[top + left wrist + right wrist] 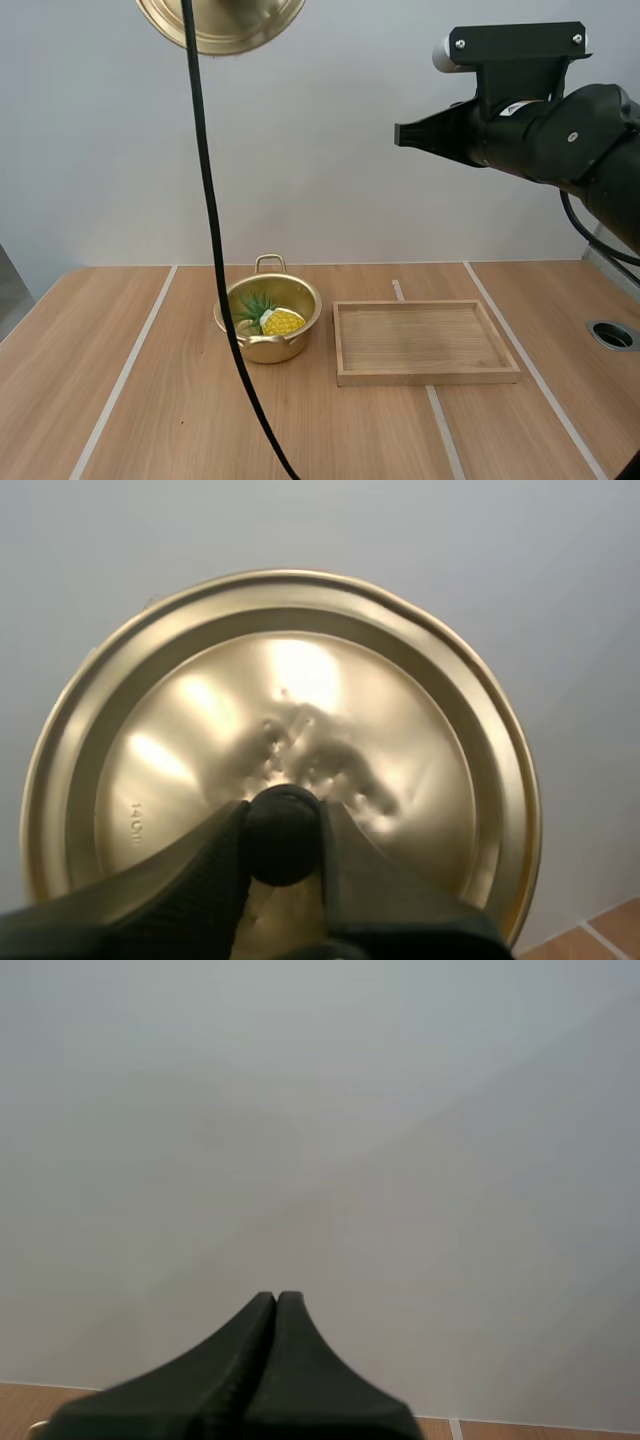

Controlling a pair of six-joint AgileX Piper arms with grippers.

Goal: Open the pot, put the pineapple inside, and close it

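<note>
A small gold pot (268, 322) stands open on the table, left of the wooden tray. Inside it lies a yellow pineapple (281, 321) with green leaves. The gold lid (221, 22) hangs high above the table at the upper left. In the left wrist view my left gripper (283, 837) is shut on the lid's black knob (282, 832), with the lid (300, 720) tilted toward the wall. My right gripper (402, 134) is raised high at the right, pointing left; its fingers (276, 1310) lie together as one wedge with nothing in them.
A shallow wooden tray (424, 342) with nothing in it sits right of the pot. A round hole (612, 334) is set in the table near the right edge. Pale strips run across the wooden tabletop.
</note>
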